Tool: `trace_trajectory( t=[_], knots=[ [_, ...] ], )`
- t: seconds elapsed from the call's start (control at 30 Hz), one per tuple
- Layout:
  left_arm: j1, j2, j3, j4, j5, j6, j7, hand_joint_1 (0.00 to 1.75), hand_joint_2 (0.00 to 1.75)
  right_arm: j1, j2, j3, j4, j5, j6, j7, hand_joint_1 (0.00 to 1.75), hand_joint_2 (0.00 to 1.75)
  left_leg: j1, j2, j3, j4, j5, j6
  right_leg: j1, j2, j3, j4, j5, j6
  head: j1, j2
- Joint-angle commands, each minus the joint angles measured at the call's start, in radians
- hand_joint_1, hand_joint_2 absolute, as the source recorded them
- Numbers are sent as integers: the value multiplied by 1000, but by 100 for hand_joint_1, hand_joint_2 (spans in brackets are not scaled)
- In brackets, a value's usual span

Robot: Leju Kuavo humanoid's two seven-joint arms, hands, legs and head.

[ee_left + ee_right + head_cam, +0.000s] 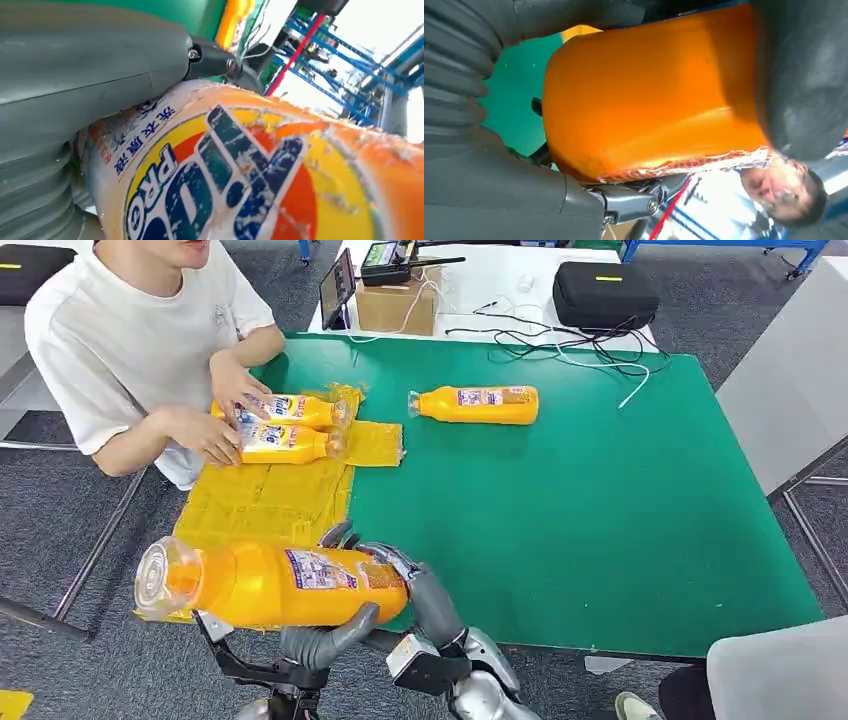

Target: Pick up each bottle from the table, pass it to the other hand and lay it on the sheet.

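An orange detergent bottle (270, 585) lies on its side in the air at the table's near edge, clear cap toward the left. My left hand (325, 642) cups it from below, thumb curled up across the body. My right hand (415, 585) wraps its base end. In the left wrist view the grey thumb (85, 65) presses on the bottle's label (240, 180). In the right wrist view the bottle's base (649, 95) sits between the thumb and the dark fingers (804, 75). Beyond the bottle lies the yellow sheet (265, 500), with two bottles (285, 428) at its far end. Another bottle (475, 405) lies on the green table (600, 520).
A person in a white shirt sits at the table's left, both hands (222, 410) on the two bottles on the sheet. Behind the green table stand a cardboard box (397, 305), a black case (603, 290) and loose cables (570, 345).
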Motion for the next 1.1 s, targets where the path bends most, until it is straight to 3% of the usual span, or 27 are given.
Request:
trace_trajectory(
  t=[0.03,0.13,0.17,0.27,0.33,0.37,0.43,0.57,0.67,0.77,0.9,0.97,1.1],
  knots=[
    [-39,-38,42,-54,29,-45,7,175,175,-17,-20,49,203,15,67,52,0,175,2,-4,2,0,0,-1,2,-4,4,-2,-1,-2,0,0],
    [-35,-39,51,-58,37,-47,13,175,175,-11,-18,44,207,20,66,66,0,175,1,-4,1,0,0,-1,1,-4,3,-1,-1,-1,0,0],
    [-35,-39,51,-58,37,-47,13,175,175,-11,-18,44,207,20,66,66,0,0,2,-5,2,0,0,-1,2,-4,4,-2,-1,-2,1,0],
    [-38,-36,54,-52,26,-36,15,175,175,12,-16,29,194,15,45,61,0,0,1,-3,2,-1,0,-1,1,-3,4,-1,-1,-2,2,0],
    [-47,-33,49,-32,-96,106,17,175,175,45,-20,6,179,17,13,55,0,0,0,-2,0,-1,0,-1,0,0,2,0,0,-1,0,0],
    [-53,-29,44,-22,-97,110,16,175,175,56,-27,8,176,21,9,53,0,0,1,-3,1,-1,-1,-2,1,-1,4,-1,-1,-2,0,0],
    [-84,-23,32,39,-312,315,-71,175,175,98,-30,1,161,26,-28,41,0,0,2,-6,2,-1,0,-2,2,-5,6,-2,-1,-3,0,0],
    [-115,-9,33,151,-493,451,-98,175,175,124,-47,-3,168,14,-77,30,0,0,1,-5,3,-2,0,-2,2,-4,6,-3,-1,-2,0,0],
    [-145,23,42,260,-751,626,-43,175,175,135,-45,-22,163,-8,-110,18,0,0,1,-4,3,-2,0,-1,1,-3,5,-3,0,-2,1,0],
    [-173,1,169,391,-959,664,-8,175,175,153,-54,-32,130,-25,-136,12,0,0,1,-3,3,-3,1,-1,1,-2,5,-3,0,-2,1,0],
    [-175,-7,191,400,-1010,675,14,175,175,155,-50,-38,125,-33,-143,16,0,0,0,-2,2,-2,0,-1,1,-1,4,-2,0,-2,1,0],
    [-191,-27,302,430,-1146,675,77,175,175,168,-40,-60,95,-45,-189,-7,0,0,2,0,3,-1,-1,-2,2,0,4,-2,0,-3,0,0],
    [-287,-55,585,559,-1396,675,54,175,175,208,-49,-108,-70,-69,-250,-46,0,0,2,-1,2,0,-1,-3,2,0,4,-1,-1,-3,1,0]
  ],
)
